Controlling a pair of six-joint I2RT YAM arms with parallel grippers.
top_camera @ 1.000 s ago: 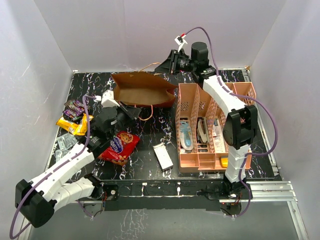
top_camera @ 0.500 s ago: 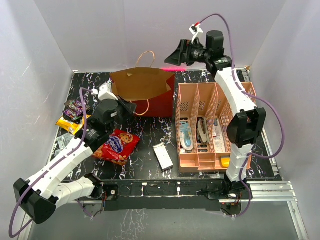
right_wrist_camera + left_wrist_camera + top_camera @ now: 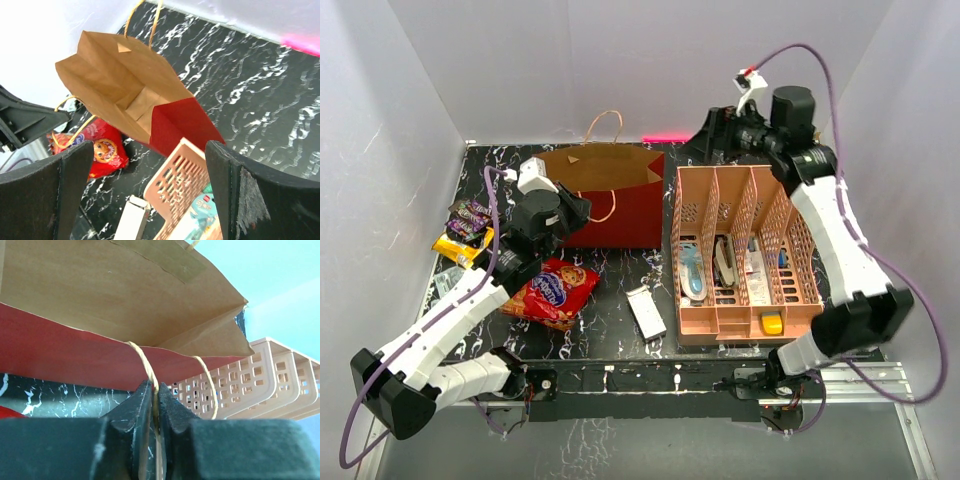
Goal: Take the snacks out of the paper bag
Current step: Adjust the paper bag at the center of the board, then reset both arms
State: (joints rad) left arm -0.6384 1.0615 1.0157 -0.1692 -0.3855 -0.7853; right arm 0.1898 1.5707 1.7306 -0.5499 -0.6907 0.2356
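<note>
The paper bag point(image 3: 620, 195) stands open at upper centre of the overhead view, just left of the pink rack point(image 3: 740, 250); the left gripper point(image 3: 155, 390) is pinched tight on its cord handle point(image 3: 142, 357); the right gripper point(image 3: 147, 145) hangs above, jaws wide apart, gripping nothing. The red cookie bag point(image 3: 560, 292) and small wrappers point(image 3: 465, 232) lie outside at lower left; the bag's brown inside looks bare, so unloading seems essentially done.

Left arm point(image 3: 450, 322) low and forward, jaws pinched tight; right arm point(image 3: 842, 228) high at the rear, jaws wide apart.
</note>
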